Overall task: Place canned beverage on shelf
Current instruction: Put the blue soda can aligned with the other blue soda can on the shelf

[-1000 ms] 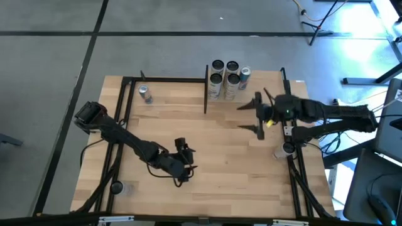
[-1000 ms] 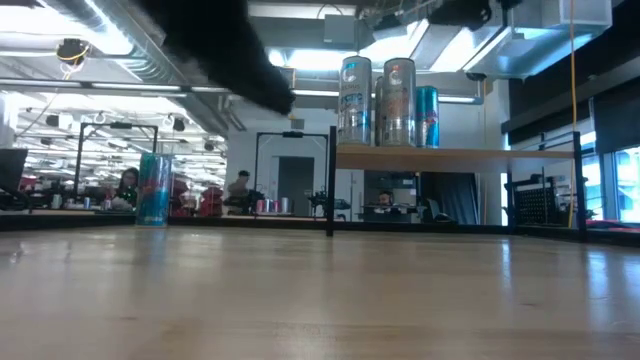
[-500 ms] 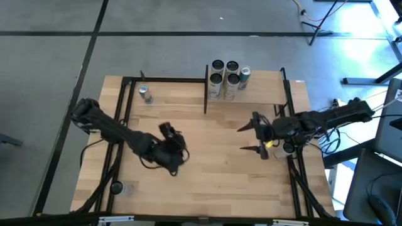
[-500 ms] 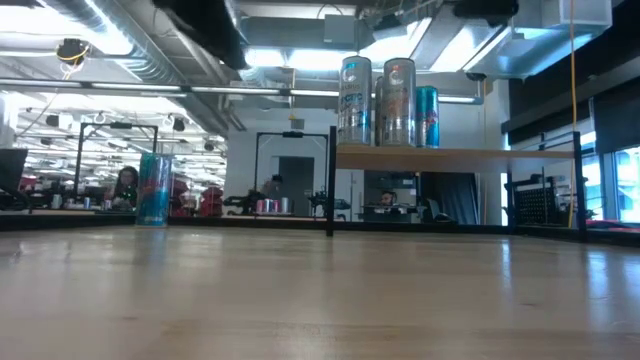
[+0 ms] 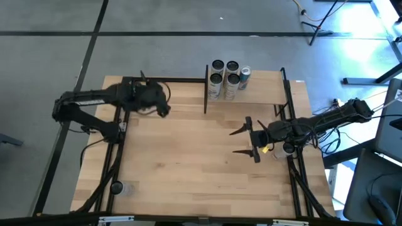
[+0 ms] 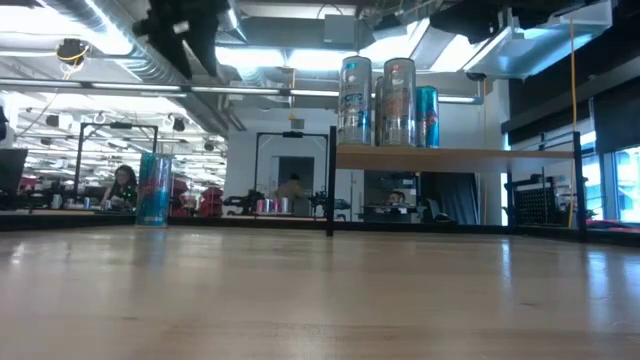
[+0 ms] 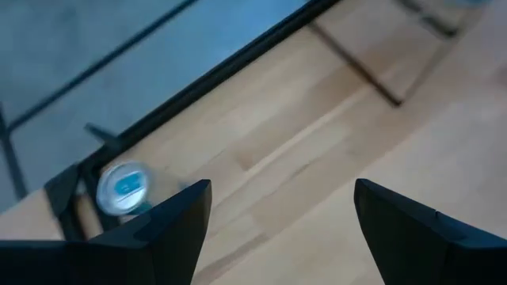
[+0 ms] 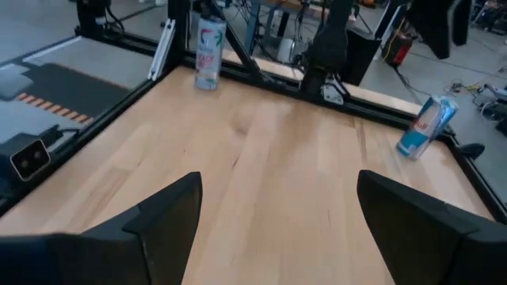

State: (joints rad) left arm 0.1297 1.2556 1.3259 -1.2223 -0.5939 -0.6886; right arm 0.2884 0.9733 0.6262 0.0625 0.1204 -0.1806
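A lone teal can [image 6: 153,188] stands on the tabletop near the far left corner. It shows from above in the left wrist view [image 7: 125,188] and tilted in the right wrist view [image 8: 424,127]. My left gripper [image 5: 160,100] hangs open high above it [image 7: 277,229] and hides it in the high view. The shelf [image 5: 260,91], a small raised board on black posts [image 6: 480,156], holds several upright cans [image 5: 226,74]. My right gripper [image 5: 242,141] is open and empty over the table's right half, nearer than the shelf.
A black metal frame [image 5: 205,88] edges the table and the shelf. Another can [image 8: 207,43] stands by the frame at the table's near left. Bare wooden tabletop [image 5: 188,157] lies between the two arms. People and desks show in the room behind.
My left gripper has swung from the table's near middle toward the far left corner and risen, ending above the lone can. My right gripper has drawn back from the shelf toward the table's near edge. Both stay open. No can has moved.
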